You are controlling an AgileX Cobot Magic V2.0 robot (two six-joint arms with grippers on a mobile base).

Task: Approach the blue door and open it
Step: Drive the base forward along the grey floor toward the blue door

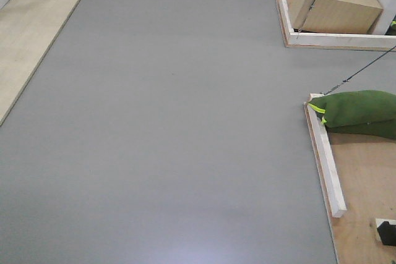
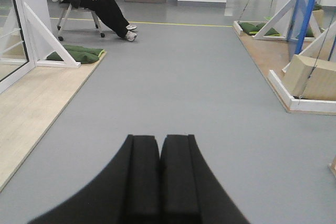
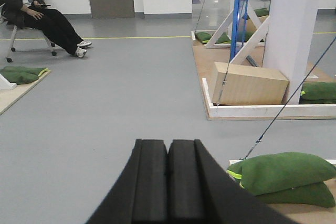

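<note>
"Beyond the tan box (image 3: 249, 83), is that the blue door (image 3: 238, 14)?" the desk asks.

"Yes. It stands upright behind the box, seen almost edge-on and well apart from me. I cannot make out its handle from this spot. My left gripper (image 2: 159, 177) and right gripper (image 3: 168, 177) are both pressed together, pads touching, carrying nothing."

"What makes a clean approach?"

"By my judgement, I should roll ahead over the grey floor (image 1: 173, 122), pass left of the box, and stay off the white rail (image 3: 262, 111) that borders it. I should also avoid the thin cable (image 3: 286, 106) and the green sandbags (image 3: 283, 174) on the near side of the box. Only once I am squared up to the panel should one gripper spread for the lever."

"And the box, anything inside?"

"It is closed on every face I see, so I cannot tell. It rests on the wooden platform, just inside the rail's corner."
</note>
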